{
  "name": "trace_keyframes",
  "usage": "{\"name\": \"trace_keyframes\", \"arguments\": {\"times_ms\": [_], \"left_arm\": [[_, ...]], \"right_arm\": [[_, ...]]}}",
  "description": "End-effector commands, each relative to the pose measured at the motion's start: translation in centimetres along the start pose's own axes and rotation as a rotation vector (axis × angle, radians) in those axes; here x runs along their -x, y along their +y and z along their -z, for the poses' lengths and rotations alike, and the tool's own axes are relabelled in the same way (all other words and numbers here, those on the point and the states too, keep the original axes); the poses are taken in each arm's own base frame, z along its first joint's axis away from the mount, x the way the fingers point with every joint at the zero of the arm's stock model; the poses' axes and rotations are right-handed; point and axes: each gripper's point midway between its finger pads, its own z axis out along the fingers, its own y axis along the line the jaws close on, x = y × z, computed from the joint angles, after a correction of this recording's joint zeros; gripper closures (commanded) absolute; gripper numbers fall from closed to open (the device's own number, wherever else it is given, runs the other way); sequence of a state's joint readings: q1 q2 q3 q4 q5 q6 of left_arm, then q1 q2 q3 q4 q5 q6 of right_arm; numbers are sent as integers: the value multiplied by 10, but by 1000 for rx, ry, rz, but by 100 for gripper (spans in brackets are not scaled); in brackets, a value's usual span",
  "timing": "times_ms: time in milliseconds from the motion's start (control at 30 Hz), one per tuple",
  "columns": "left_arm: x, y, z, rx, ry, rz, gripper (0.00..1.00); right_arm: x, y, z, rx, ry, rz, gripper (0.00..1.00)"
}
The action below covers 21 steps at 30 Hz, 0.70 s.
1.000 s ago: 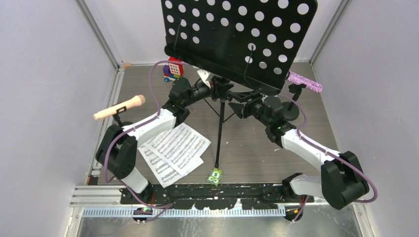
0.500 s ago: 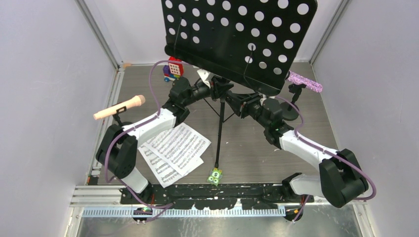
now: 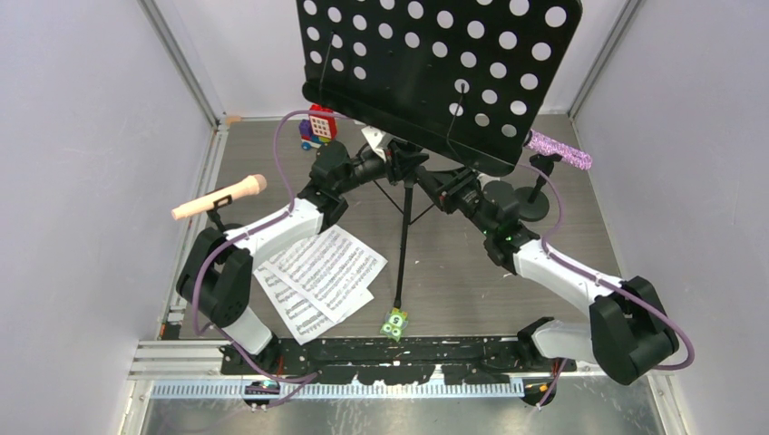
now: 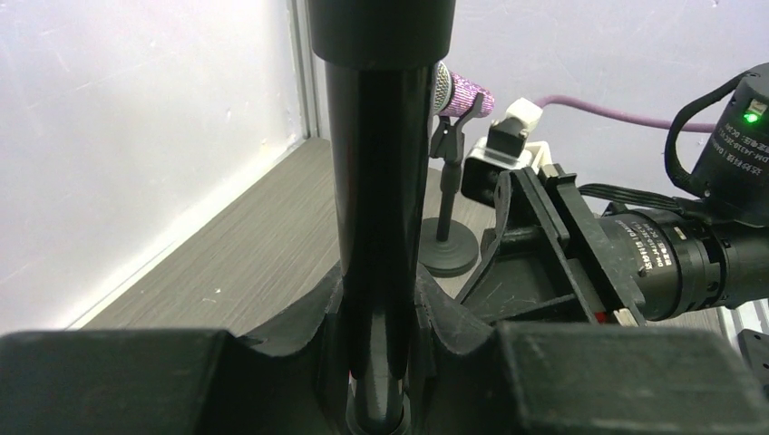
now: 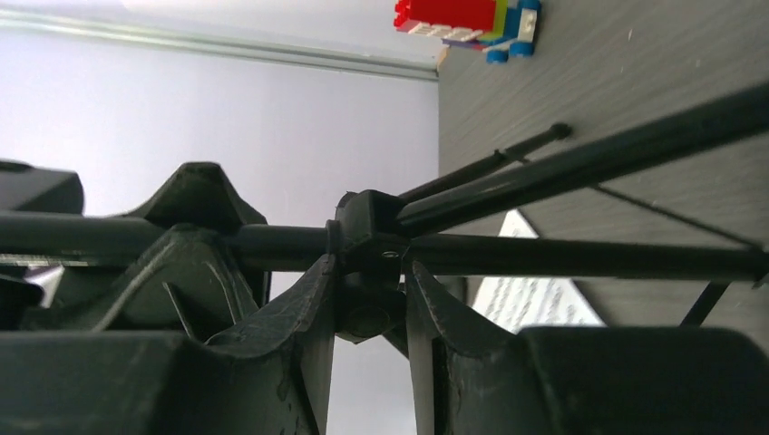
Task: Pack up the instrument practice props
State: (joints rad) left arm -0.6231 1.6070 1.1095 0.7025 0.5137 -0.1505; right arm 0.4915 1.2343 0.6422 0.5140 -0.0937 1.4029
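The black perforated music stand rises at the back centre on a thin pole with tripod legs. My left gripper is shut on that pole. From the right, my right gripper is shut on the stand's leg collar, one finger against each side. White sheet-music pages lie front left. A beige microphone sits on a mount at the left. The purple-glitter microphone is clipped to a round-based mount.
A red-blue toy brick vehicle stands at the back, left of the stand. A small green dotted piece lies by the foot of the front tripod leg. Walls close in the table on the left, right and back.
My right gripper has stayed by the stand's pole and its jaws have narrowed onto the leg collar. The left gripper has kept its hold on the pole.
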Motion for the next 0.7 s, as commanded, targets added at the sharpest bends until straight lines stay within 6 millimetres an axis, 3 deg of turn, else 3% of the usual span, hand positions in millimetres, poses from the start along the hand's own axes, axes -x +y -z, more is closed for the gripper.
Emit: {"name": "trace_keyframes", "arguments": {"times_ms": [0, 333, 667], "left_arm": [[-40, -4, 2, -16, 118, 134, 100], [-38, -2, 4, -24, 117, 134, 100], [-39, 0, 6, -84, 139, 163, 100]], "right_arm": [[8, 9, 3, 112, -78, 323, 99], [3, 17, -3, 216, -74, 600, 100], [0, 35, 21, 237, -74, 998, 99]]}}
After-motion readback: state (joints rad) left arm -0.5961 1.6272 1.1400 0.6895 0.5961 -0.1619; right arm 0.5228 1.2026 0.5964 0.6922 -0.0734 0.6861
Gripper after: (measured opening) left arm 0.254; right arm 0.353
